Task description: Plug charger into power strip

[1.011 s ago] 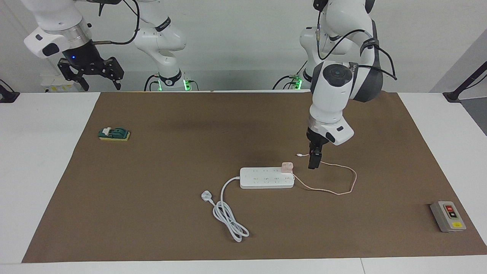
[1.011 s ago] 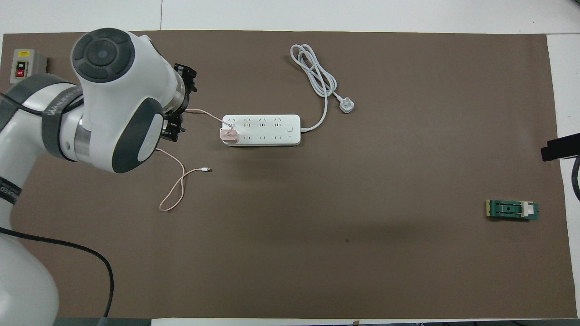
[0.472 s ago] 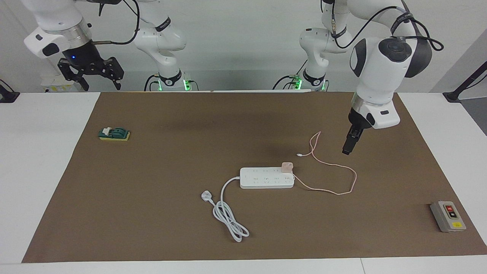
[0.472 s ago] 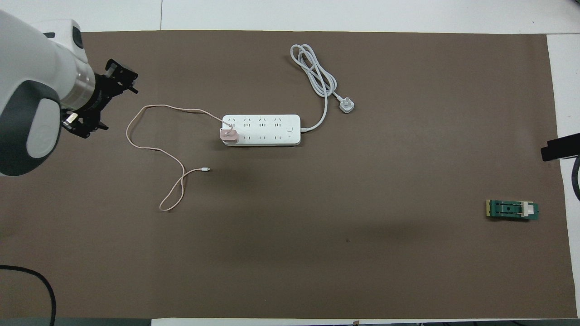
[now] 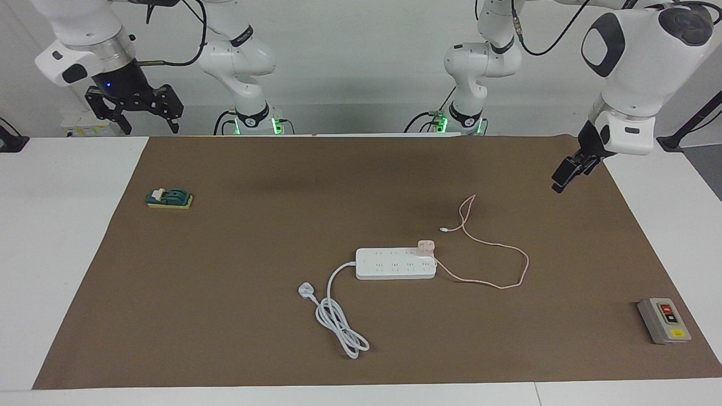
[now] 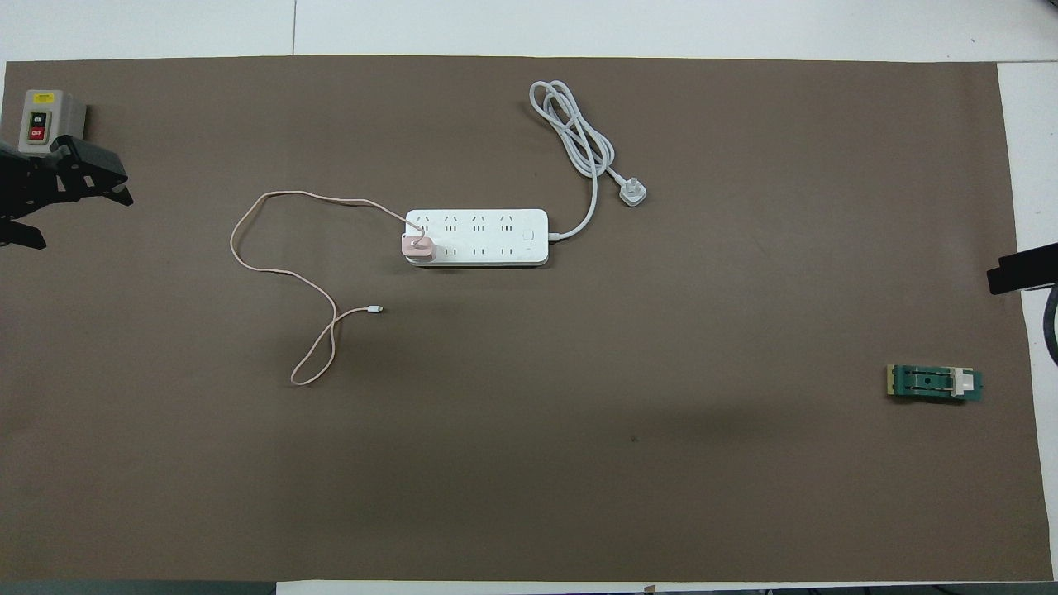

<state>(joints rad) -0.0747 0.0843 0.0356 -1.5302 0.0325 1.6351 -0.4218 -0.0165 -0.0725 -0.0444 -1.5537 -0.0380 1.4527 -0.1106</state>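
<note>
We are looking at the charger [image 5: 426, 247], which is sitting plugged into the power strip [image 5: 395, 264] at the end socket toward the left arm's end of the worktop [image 5: 73, 237]. Its thin pink cable [image 5: 499, 285] is lying loose on the brown mat [image 5: 254, 225], looping out toward the left arm's end and curling back, with the tiny white connector [image 5: 444, 229] resting nearer to the robots than the strip. The strip's thick white cord [image 5: 341, 321] is lying coiled farther from the robots, its three-pin plug [image 5: 305, 290] lying unplugged beside the coil.

The left pincer [image 5: 566, 172] is hanging released and empty in the air over the mat's edge at its own end, well apart from the charger. The right pincer [image 5: 135, 110] is waiting up near its base, fingers spread, grasping nothing.

A grey switch box [image 5: 664, 320] is sitting at the left arm's end, and a green block [image 5: 169, 198] is lying at the right arm's end.
</note>
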